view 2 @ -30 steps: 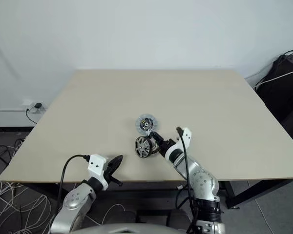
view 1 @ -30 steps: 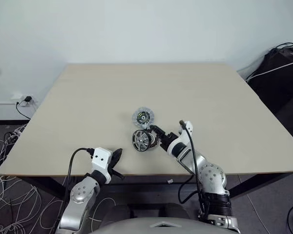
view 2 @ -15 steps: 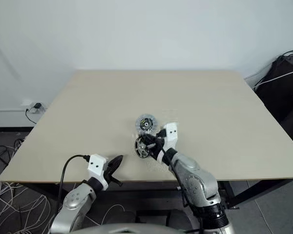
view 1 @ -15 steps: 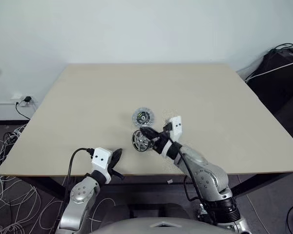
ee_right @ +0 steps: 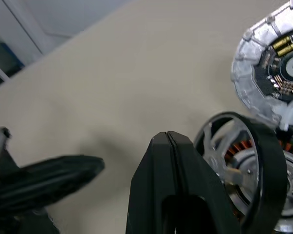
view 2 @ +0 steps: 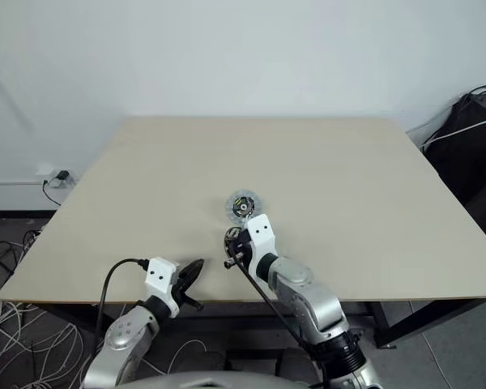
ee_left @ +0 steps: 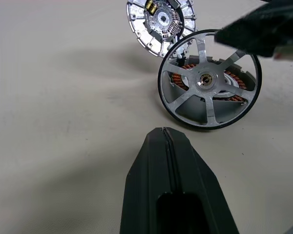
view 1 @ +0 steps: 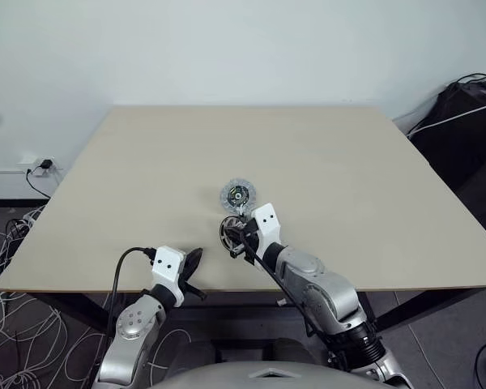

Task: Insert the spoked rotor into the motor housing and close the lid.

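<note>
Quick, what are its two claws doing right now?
Left gripper: shut, holding nothing.
Right gripper: shut, empty, beside the spoked rotor.

Lab: bare table [view 1: 146,178], floor cables [view 1: 16,275]

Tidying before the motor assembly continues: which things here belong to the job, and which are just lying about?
Job: spoked rotor, motor housing, copper-wound disc behind the rotor.
Lying about: floor cables, black bag, wall plug.
</note>
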